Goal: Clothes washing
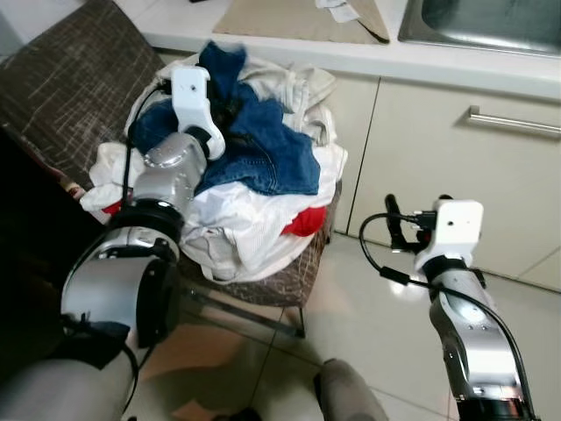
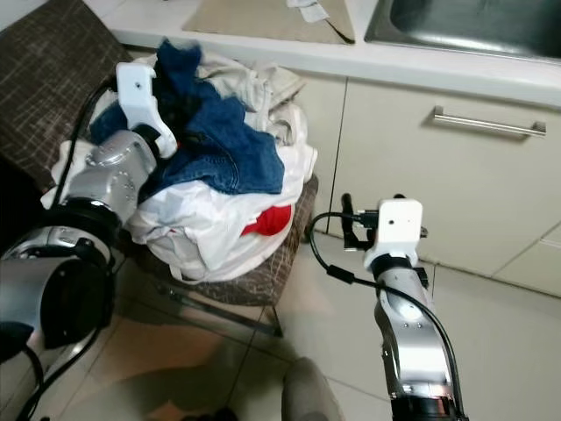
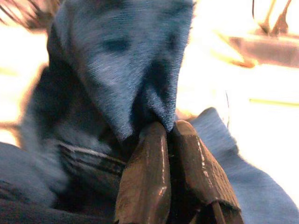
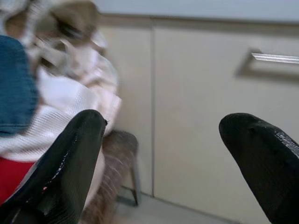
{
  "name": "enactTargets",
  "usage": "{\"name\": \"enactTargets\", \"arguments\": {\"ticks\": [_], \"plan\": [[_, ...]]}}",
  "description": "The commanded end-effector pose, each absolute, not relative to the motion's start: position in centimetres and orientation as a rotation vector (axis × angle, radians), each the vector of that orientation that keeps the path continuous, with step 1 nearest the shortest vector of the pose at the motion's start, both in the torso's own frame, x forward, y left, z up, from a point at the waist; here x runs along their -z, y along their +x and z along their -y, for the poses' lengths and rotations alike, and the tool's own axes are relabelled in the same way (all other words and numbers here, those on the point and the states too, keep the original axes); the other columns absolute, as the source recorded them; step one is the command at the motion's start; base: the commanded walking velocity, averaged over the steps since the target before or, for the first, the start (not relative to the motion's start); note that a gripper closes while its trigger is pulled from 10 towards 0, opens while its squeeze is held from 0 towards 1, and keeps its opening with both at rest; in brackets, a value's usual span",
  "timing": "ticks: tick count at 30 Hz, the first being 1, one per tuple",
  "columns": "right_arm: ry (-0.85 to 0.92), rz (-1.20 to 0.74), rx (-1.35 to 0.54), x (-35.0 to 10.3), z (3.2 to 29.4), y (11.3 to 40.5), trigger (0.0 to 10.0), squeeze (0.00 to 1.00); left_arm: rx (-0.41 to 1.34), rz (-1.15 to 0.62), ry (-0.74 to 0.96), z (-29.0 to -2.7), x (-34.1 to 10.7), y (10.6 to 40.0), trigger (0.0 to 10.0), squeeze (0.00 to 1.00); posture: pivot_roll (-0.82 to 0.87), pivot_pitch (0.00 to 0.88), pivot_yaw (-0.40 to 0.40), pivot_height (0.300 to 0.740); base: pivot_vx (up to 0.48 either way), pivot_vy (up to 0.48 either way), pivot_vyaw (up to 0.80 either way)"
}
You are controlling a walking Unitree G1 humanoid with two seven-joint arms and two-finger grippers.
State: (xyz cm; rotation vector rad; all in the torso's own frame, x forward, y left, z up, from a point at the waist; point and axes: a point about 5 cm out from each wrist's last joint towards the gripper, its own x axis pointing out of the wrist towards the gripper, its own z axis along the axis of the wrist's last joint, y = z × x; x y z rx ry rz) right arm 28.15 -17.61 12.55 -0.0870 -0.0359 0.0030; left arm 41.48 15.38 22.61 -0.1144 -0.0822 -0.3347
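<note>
Denim, blue and creased, was pinched between the closed fingers of the left gripper (image 3: 166, 135), which had clamped a fold of the jeans (image 1: 263, 145) near the top of the heap. Nearest the camera, the right gripper (image 1: 401, 226) hung at about four o'clock from the pile, over the pale floor tiles (image 1: 351, 316), well apart from the laundry; its two black fingers (image 4: 70, 163) stood wide apart with nothing between them. Beyond it, at ten o'clock, the jeans lay on a mound of white and cream clothes (image 1: 237, 228), with a patch of red cloth (image 1: 307, 221) showing low on the side nearer the right arm. All of it was heaped on a brown upholstered chair (image 1: 294, 276), though its seat was mostly buried. Behind stood a beige cabinet (image 1: 438, 149) with a metal handle (image 1: 513, 121), and at one o'clock a steel sink (image 1: 482, 22) was set in the white counter (image 1: 368, 57).
</note>
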Motion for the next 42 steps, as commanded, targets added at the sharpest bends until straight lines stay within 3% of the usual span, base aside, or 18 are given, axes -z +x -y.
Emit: {"name": "enactTargets", "arguments": {"ticks": [1, 9, 14, 20, 25, 31, 39, 42], "plan": [[-0.074, 0.027, -0.033, -12.1, 17.1, 28.4, 10.0, 0.0, 0.33, 0.149, -0.108, -16.3, -23.9, 41.4, 0.0, 0.0, -0.34, 0.0, 0.102, 0.732, 0.0, 0.0, 0.0], [-0.022, 0.029, -0.078, -12.0, 16.1, 30.6, 10.0, 0.0, 0.216, 0.391, -0.093, -21.4, -30.3, 40.1, 0.0, 0.0, -0.26, 0.0, 0.078, 0.732, 0.0, 0.0, 0.0], [-0.007, 0.025, -0.102, -11.8, 15.9, 31.2, 10.0, 0.0, 0.167, 0.46, -0.011, -23.1, -32.5, 38.7, 0.0, 0.0, -0.23, 0.0, 0.067, 0.732, 0.0, 0.0, 0.15], [-0.017, 0.03, -0.127, -11.7, 15.7, 32.0, 10.0, 0.0, -0.022, 0.414, 0.2, -26.3, -31.0, 36.7, 0.0, 0.0, -0.18, 0.0, 0.054, 0.732, 0.0, 0.0, 0.73], [-0.021, 0.03, -0.139, -11.6, 15.7, 32.3, 10.0, 0.0, -0.129, 0.334, 0.118, -27.1, -27.6, 35.5, 0.0, 0.0, -0.16, 0.0, 0.045, 0.732, 0.0, 0.0, 0.71], [-0.026, 0.026, -0.161, -11.4, 15.5, 32.8, 10.0, 0.0, -0.21, 0.2, 0.158, -24.7, -22.7, 34.4, 0.0, 0.0, -0.13, 0.0, 0.024, 0.732, 0.0, 0.0, 0.7], [-0.041, 0.022, -0.141, -11.4, 15.4, 33.5, 10.0, 0.0, -0.02, 0.089, 0.253, -19.0, -17.6, 33.7, 0.0, 0.0, -0.13, 0.0, 0.018, 0.732, 0.0, 0.0, 0.51], [-0.033, 0.029, -0.142, -11.4, 15.5, 33.5, 10.0, 0.0, -0.005, 0.057, 0.269, -18.2, -16.6, 33.5, 0.0, 0.0, -0.13, 0.0, 0.021, 0.732, 0.114, -0.111, 0.0]]}}
